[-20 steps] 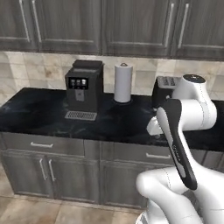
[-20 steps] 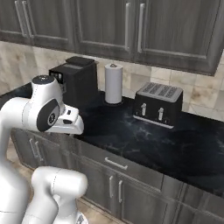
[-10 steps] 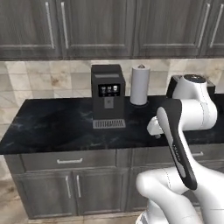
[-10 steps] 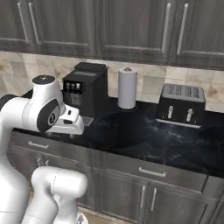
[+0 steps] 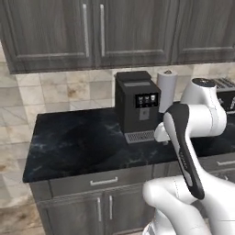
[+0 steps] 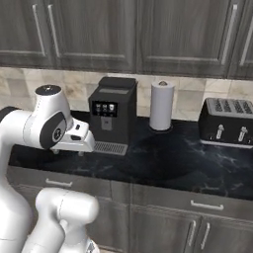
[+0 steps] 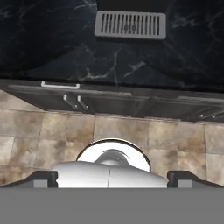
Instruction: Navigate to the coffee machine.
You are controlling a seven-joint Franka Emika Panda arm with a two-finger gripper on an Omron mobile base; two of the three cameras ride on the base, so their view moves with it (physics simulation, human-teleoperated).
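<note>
at the back edge of the dark marbled stone worktop [image 5: 78, 142], against the beige tiled wall, the left base view has the tall dark grey-black boxy coffee machine [image 5: 136, 106] with its lit button panel facing the room and its grey slotted drip tray [image 5: 140, 136] reaching forward. a white roll of paper towel [image 5: 167, 87] stands upright just beside it, toward the worktop's right end. the white arm is folded up in front of the cabinets, elbow high, probably tucked so that nothing sweeps the worktop while the base drives.

along the same back edge in the right base view, the coffee machine [image 6: 112, 114] sits left of the middle, then the paper towel [image 6: 161, 105], then a low black four-slot toaster [image 6: 230, 122] near the right end, each apart from the next. the hand, a white block, hangs above the worktop's front edge, just beside the drip tray [image 6: 109, 147]; the fingers are too small to read here.

over the front edge of the worktop, the hand view looks down on floor tiles and drawer fronts, with the drip tray [image 7: 130, 24] at the top. the gripper [image 7: 113, 179] shows two dark tips far apart with nothing between them, so it is spread and empty, which suits a task of driving only. the machine looks nearly centred ahead, so i judge the approach close to done.
</note>
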